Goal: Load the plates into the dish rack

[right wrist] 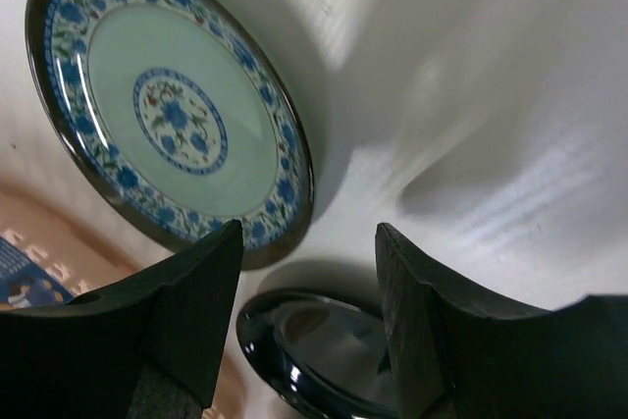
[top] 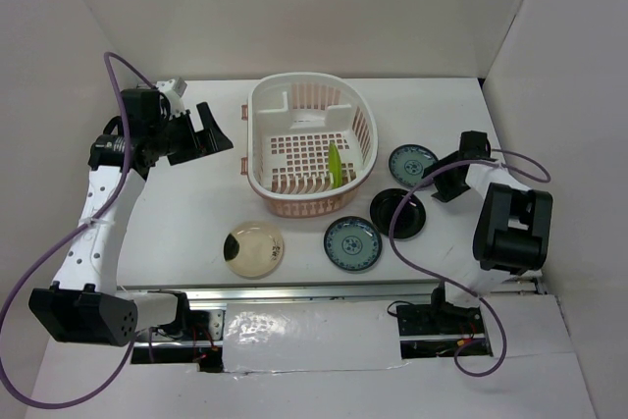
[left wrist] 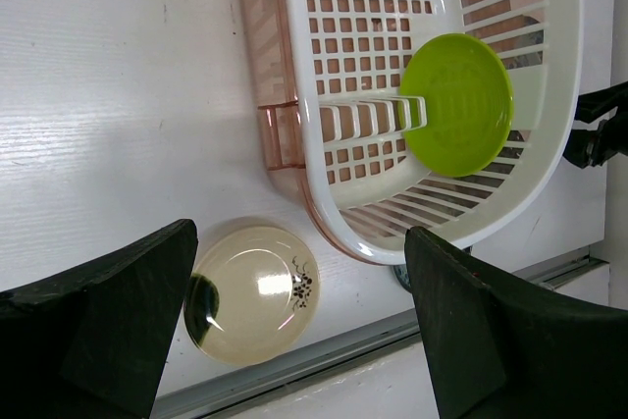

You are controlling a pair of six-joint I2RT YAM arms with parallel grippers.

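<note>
The dark fingers [right wrist: 186, 311] of the right hand [right wrist: 309, 242] fill the bottom of the right wrist view. They are spread apart and nothing is between them. In the upper left of that frame one teal-blue plate [right wrist: 177, 110] lies flat on the white surface [right wrist: 491, 95], and the glossy black plate [right wrist: 314, 340] shows at the bottom centre, just beside it.

The left hand [left wrist: 301, 233] is also wide open and empty, and the tan plate [left wrist: 250, 291] shows low between its fingers. In the top view a second teal-blue plate [top: 352, 243] lies below the dish rack [top: 257, 134]. Only the lime-green plate [left wrist: 456, 105] stands inside the rack, on its edge.

The plates look stiff, glazed and probably breakable, so slippery to hold. Because they lie flat, I think the raised rim is the only place to pinch.
</note>
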